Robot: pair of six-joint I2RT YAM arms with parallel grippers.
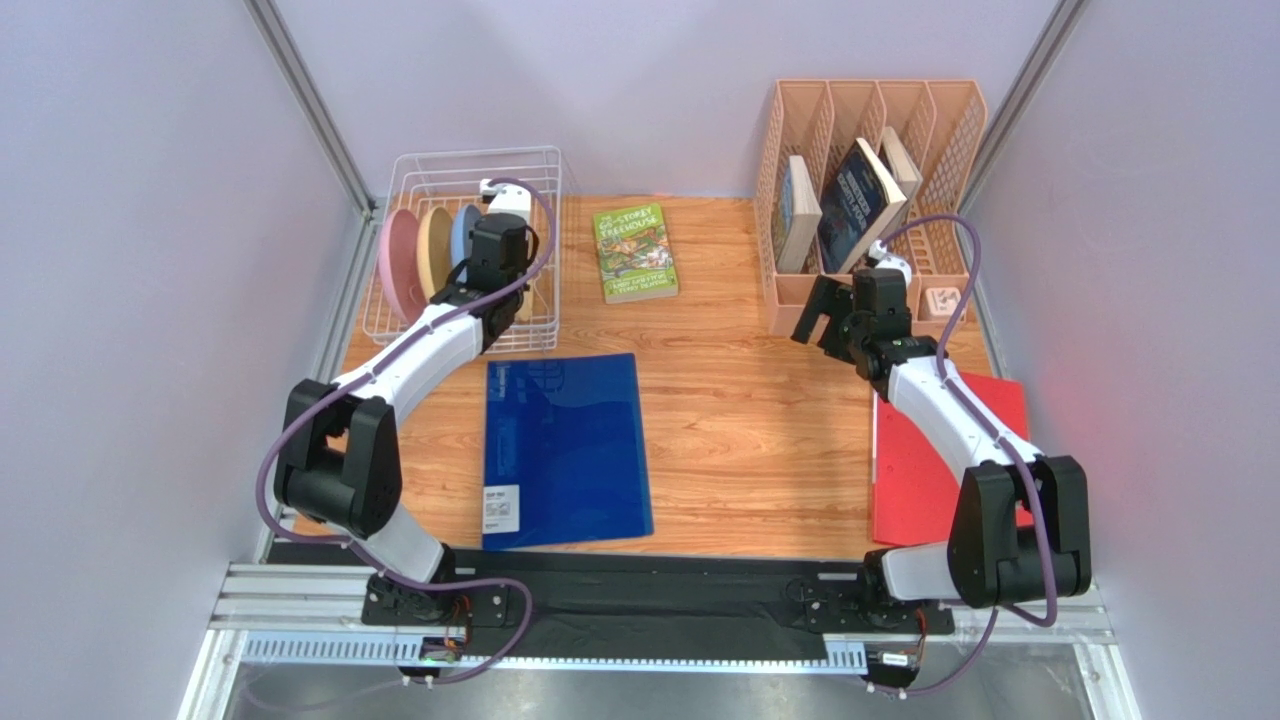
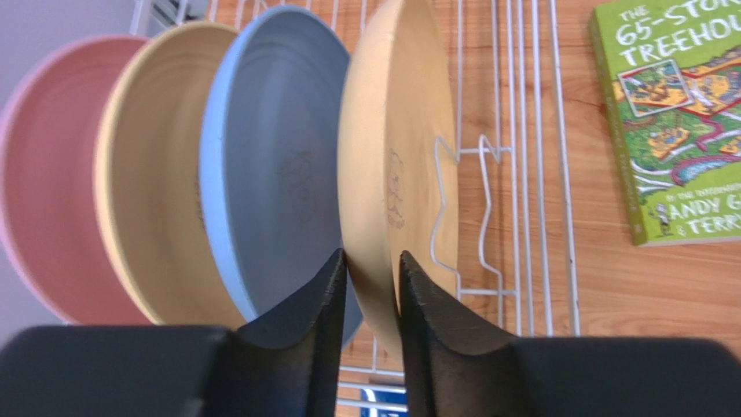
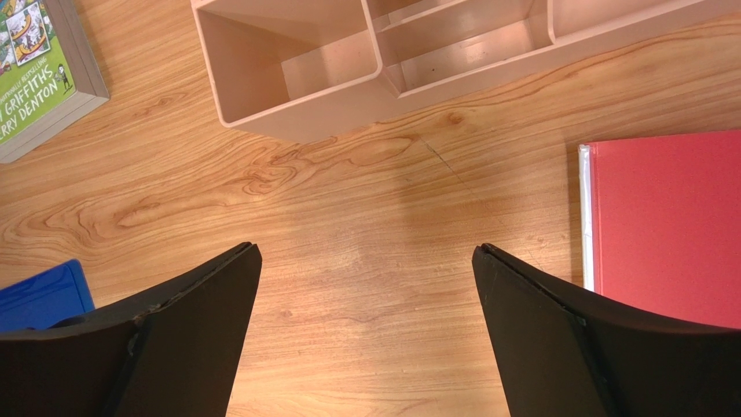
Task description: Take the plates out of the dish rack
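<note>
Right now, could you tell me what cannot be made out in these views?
- Top view: the left arm mostly hides the rightmost tan plate and how the left gripper holds it.
- Left wrist view: the fingers cover that plate's lower rim; the stamp on the blue plate is too faint.
- Top view: label on the blue folder is too small.
- Right wrist view: the edge cuts off the green book.
</note>
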